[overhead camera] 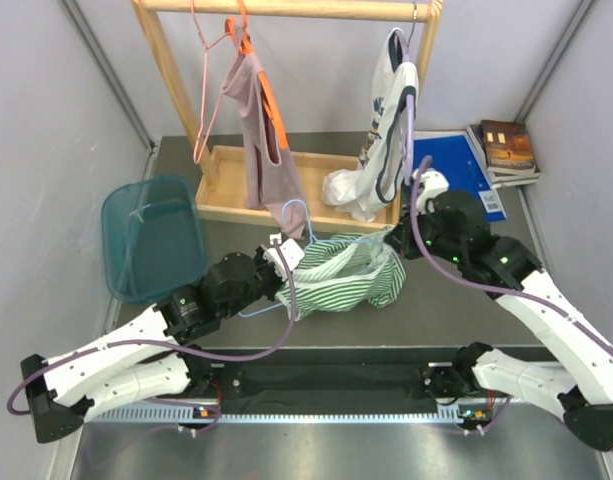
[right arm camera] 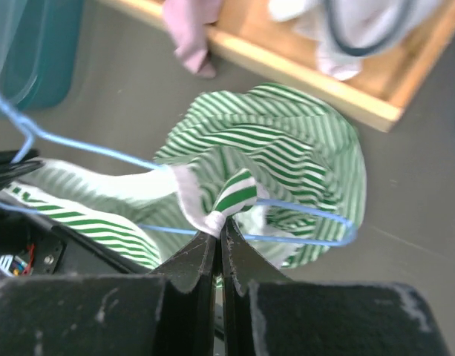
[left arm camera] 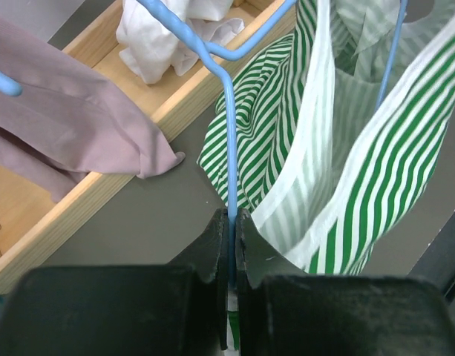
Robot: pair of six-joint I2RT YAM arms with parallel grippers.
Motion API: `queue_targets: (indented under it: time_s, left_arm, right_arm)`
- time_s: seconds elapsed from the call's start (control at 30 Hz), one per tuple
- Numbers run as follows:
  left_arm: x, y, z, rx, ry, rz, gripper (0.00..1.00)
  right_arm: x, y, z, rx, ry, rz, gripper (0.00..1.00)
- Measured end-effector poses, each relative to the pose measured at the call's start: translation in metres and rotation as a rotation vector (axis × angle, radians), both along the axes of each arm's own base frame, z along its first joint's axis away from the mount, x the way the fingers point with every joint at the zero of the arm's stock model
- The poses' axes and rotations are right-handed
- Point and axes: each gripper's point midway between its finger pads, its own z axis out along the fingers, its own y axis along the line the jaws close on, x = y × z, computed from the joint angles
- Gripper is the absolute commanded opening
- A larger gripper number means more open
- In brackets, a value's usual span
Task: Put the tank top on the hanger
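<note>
The green-and-white striped tank top [overhead camera: 348, 276] hangs bunched between my two grippers, just above the dark table. The light-blue wire hanger [overhead camera: 297, 214] runs through it, its hook pointing up toward the wooden tray. My left gripper [overhead camera: 283, 256] is shut on the hanger's wire [left arm camera: 228, 141], with striped fabric [left arm camera: 361, 170] draped to its right. My right gripper [overhead camera: 392, 240] is shut on a white-edged strap of the tank top [right arm camera: 234, 194]. That strap is pulled over the hanger's rounded end [right arm camera: 338, 230]. The far end of the hanger sticks out bare past the strap.
A wooden clothes rack [overhead camera: 286, 8] with a tray base [overhead camera: 226, 190] stands behind. On the rack hang a mauve top [overhead camera: 256, 120] on an orange hanger, a pink wire hanger [overhead camera: 204, 95] and a white top [overhead camera: 386, 130]. A teal basket [overhead camera: 151, 235] sits left. Books [overhead camera: 508, 150] lie at back right.
</note>
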Motion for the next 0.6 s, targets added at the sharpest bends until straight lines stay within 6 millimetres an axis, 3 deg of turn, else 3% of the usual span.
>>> queue_targets:
  time_s: [0.17,0.27,0.3,0.37,0.4,0.43,0.6]
  left_arm:
    - [0.0,0.0,0.001,-0.002,-0.001,0.0,0.0]
    - [-0.001,0.001,0.003,-0.008,-0.006,0.001,0.0]
    - [-0.001,0.002,0.004,-0.011,-0.008,0.001,0.0]
    - [-0.002,0.004,0.008,-0.021,-0.018,0.002,0.0]
    - [-0.002,0.005,0.009,-0.025,-0.021,0.002,0.0]
    - [-0.003,0.006,0.012,-0.03,-0.027,0.001,0.0]
    - [-0.006,0.004,0.013,-0.031,-0.03,-0.026,0.0]
  right_arm:
    - [-0.009,0.042,-0.011,-0.016,0.029,0.079,0.0]
    - [-0.015,0.061,-0.019,-0.028,0.048,0.112,0.26]
    - [-0.017,0.065,-0.021,-0.029,0.054,0.123,0.55]
    - [-0.021,0.069,-0.022,-0.03,0.059,0.125,0.76]
    - [-0.021,0.068,-0.02,-0.028,0.05,0.122,0.92]
    - [-0.021,0.066,-0.017,-0.028,0.037,0.119,0.99]
    - [-0.034,0.047,0.019,0.006,-0.066,0.143,1.0]
